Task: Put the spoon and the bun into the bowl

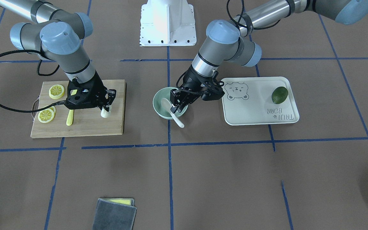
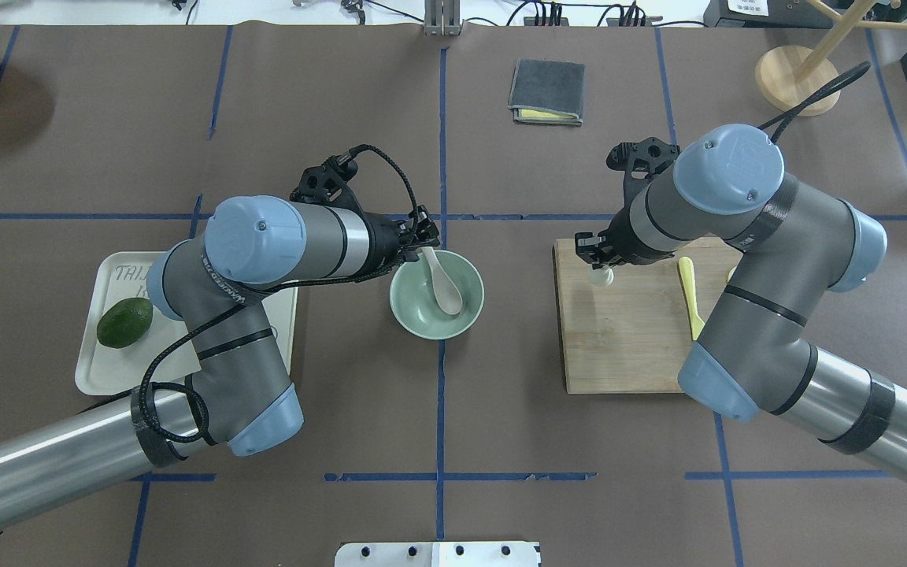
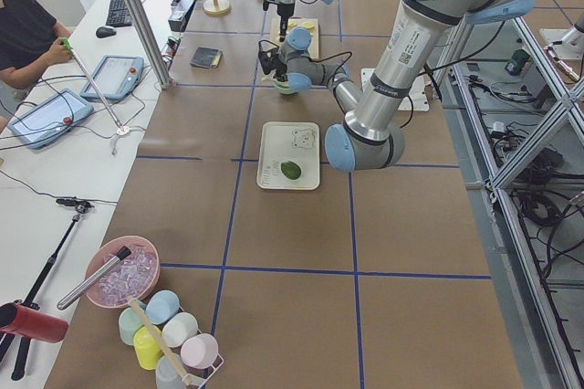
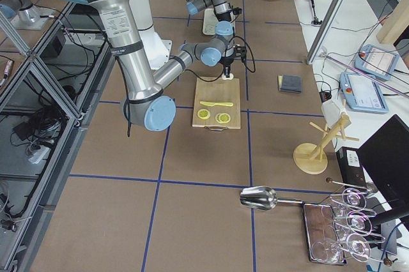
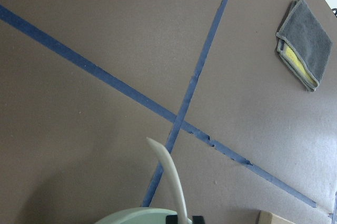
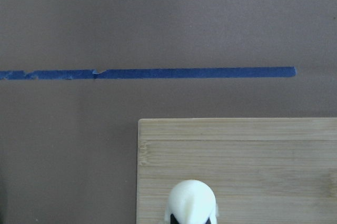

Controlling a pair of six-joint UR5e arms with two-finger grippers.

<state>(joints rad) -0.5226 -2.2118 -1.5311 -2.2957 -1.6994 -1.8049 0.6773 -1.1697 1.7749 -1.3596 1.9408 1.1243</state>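
right gripper [image 1: 107, 107] pinches the small cream pleated bun [image 1: 105, 113]; round mint-green bowl [image 1: 156, 103] sits to its left (left gripper [image 1: 179, 103] jaws: can't tell).

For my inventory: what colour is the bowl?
The bowl is pale mint green, clearest overhead.

Bright, even ceiling light with no strong direction. Shadows on the brown surface [image 1: 203, 179] are soft, just faint smudges. Glare streaks run along the metal arm tubes [image 1: 267, 14], and the white robot base [image 1: 167, 22] is nearly blown out in the front view. In the right wrist view the bun [image 6: 192, 200] is overexposed and a bit soft, its pleats barely readable. In the left wrist view the spoon [image 5: 176, 184] handle is fairly sharp, with a dim shadow patch lower left. Side views are wide-angle: verticals lean at the edges and far items are tiny. The overhead view is crisp.
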